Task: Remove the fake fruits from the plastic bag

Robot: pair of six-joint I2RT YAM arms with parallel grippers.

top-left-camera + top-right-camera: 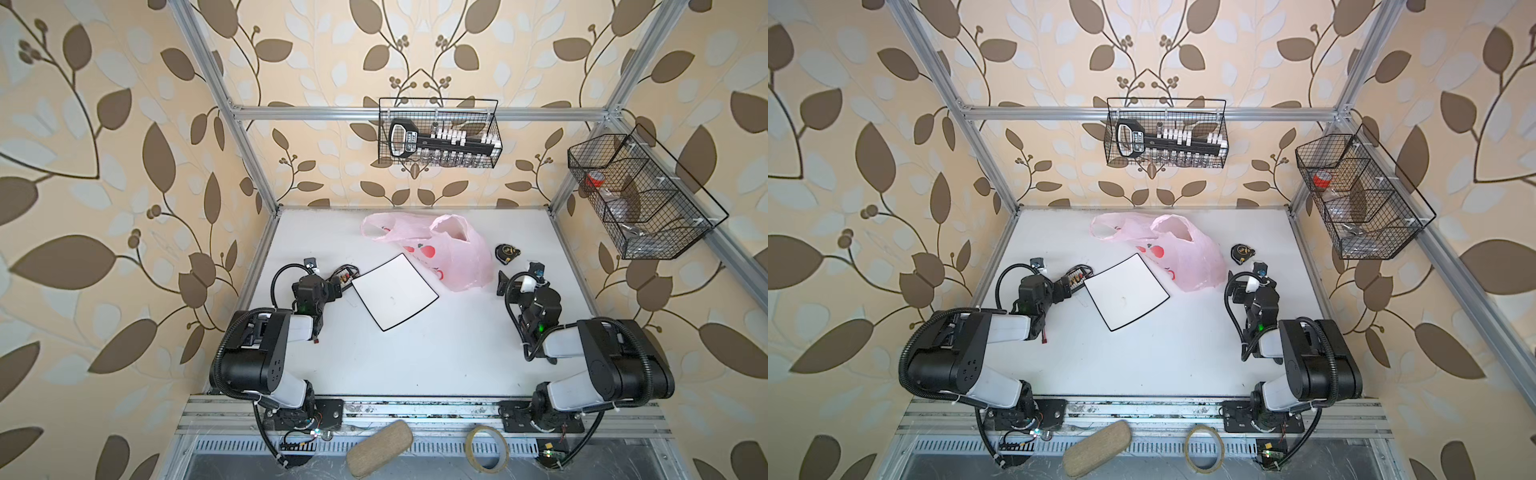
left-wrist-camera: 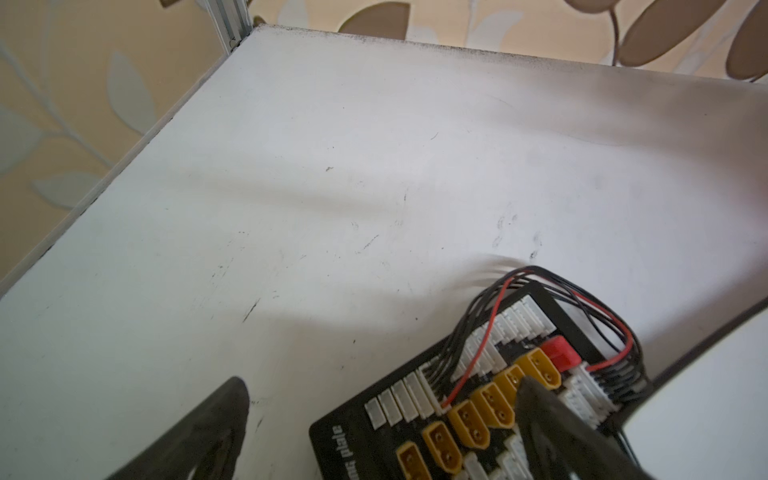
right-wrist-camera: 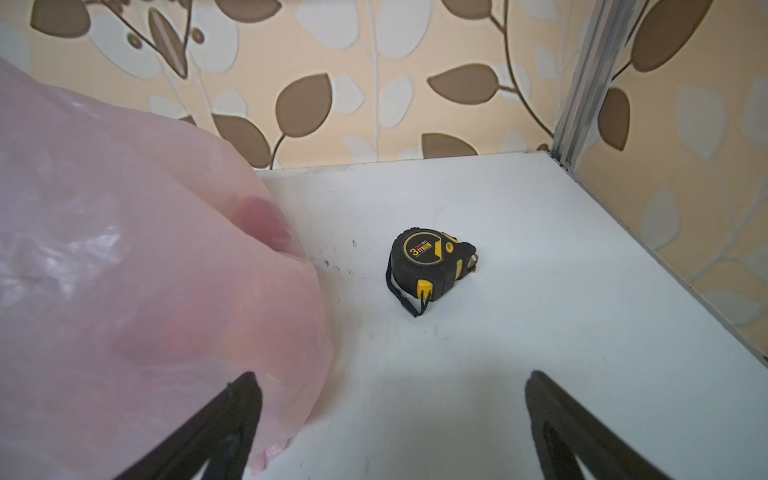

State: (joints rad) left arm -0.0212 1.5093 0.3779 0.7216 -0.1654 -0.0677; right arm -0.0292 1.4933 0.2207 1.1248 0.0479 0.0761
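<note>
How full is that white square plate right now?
Empty. In both top views the plate shows only bare white surface inside its dark rim, apart from a faint smudge; nothing sits on it.

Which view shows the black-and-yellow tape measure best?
The right wrist view: the black-and-yellow tape measure sits close and sharp, its label readable. Both top views show it small, right of the translucent pink plastic bag. The left wrist view misses it.

Left arm (image 1: 253,365), right arm (image 1: 615,365): black joint housings, rounded white link covers, black corrugated cable conduit (image 1: 220,353) looped alongside, green light (image 1: 304,308) near each wrist, black screwed base plates (image 1: 328,411). Left tool (image 2: 382,380), right tool (image 3: 392,374): matte black tapered fingers (image 3: 208,432).
</note>
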